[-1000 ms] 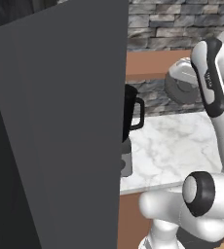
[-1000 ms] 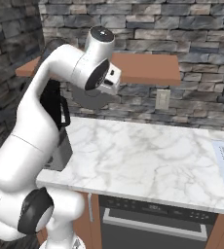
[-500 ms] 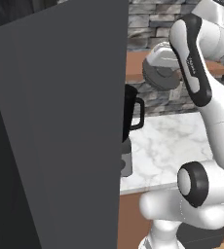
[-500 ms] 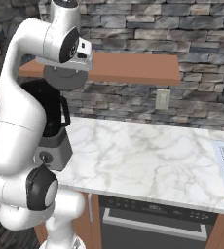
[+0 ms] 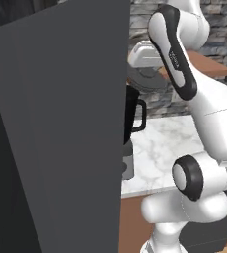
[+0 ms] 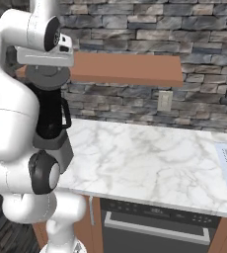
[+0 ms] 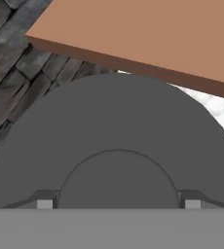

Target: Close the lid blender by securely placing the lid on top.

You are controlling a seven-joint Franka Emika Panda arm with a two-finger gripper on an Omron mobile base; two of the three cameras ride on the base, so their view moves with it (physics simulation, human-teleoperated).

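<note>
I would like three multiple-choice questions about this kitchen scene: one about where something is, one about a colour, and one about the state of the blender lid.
1. Where does the blender stand?
A. on the marble counter
B. on the wooden shelf
C. on the floor

2. What colour is the blender's jar?
A. white
B. black
C. red

3. What is the state of the lid?
A. lying on the counter
B. held by the gripper above the jar
C. hanging from the shelf

Answers:
1 A: the blender rests on the counter.
2 B: the jar is black.
3 B: the gripper holds the grey lid over the jar.
</note>
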